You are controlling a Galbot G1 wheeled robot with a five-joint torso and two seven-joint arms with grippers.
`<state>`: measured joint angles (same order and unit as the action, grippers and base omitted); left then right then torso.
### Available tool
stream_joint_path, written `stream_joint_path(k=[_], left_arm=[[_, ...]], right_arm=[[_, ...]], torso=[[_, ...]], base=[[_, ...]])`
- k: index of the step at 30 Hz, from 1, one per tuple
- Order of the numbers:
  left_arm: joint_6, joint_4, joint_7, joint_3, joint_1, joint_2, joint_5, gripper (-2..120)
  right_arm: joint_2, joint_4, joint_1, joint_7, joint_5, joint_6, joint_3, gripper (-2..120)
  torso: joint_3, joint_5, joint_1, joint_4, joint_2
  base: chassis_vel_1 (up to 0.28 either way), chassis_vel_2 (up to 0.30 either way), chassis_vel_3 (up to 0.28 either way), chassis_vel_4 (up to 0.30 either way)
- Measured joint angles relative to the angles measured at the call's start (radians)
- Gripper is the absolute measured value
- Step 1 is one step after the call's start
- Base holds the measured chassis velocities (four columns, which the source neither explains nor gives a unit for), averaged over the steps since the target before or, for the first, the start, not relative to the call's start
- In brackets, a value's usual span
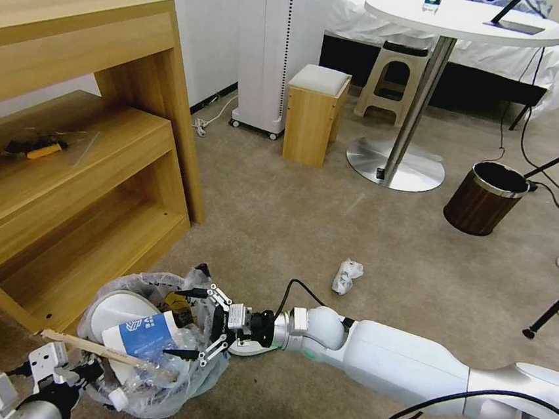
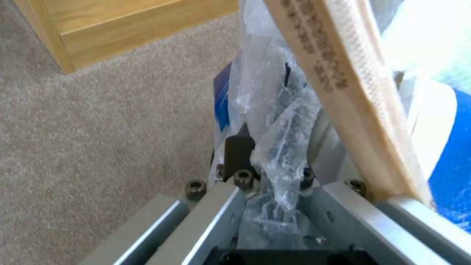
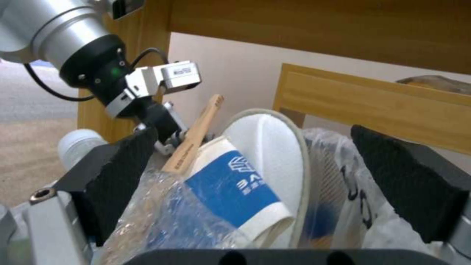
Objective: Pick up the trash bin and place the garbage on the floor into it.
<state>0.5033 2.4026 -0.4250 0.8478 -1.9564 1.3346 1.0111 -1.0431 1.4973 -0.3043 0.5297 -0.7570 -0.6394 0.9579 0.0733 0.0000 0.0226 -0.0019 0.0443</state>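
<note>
Now | right gripper (image 1: 195, 323) spread wide over trash bin (image 1: 144, 381) | left gripper (image 1: 82, 372) apparently pinching its bag

Small dark round trash bin lined with crinkly white plastic bag (image 1: 147, 348) is held up by left gripper above beige short-pile carpet (image 1: 305, 218), just right of light wooden shelf unit (image 1: 68, 149). In it: blue-white paper cup (image 1: 142, 338), white flat slipper (image 1: 115, 306), wooden stick (image 1: 107, 351). Crumpled white wad (image 1: 347, 276) lies on the carpet beyond, to the right. Brown wood-look bin with metal rim (image 1: 485, 198) stands farther right, behind.
</note>
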Motion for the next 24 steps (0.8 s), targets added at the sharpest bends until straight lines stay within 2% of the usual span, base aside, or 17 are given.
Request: stream_joint_path(k=[17, 24], left_arm=[[-0.001, -0.018, 0.007, -0.024, -0.005, 0.006, -0.02, 0], [-0.005, -0.033, 0.007, -0.007, 0.001, -0.01, -0.014, 0]], right_arm=[[-0.008, -0.011, 0.017, 0.001, -0.013, 0.0, -0.007, 100], [-0.006, 0.01, 0.019, -0.033, -0.069, 0.013, -0.022, 100]], torso=[[0.0, 0.0, 0.0, -0.0001, 0.0], [0.0, 0.0, 0.0, -0.0001, 0.0]], base=[[0.0, 0.0, 0.0, 0.0], [0.0, 0.0, 0.0, 0.0]])
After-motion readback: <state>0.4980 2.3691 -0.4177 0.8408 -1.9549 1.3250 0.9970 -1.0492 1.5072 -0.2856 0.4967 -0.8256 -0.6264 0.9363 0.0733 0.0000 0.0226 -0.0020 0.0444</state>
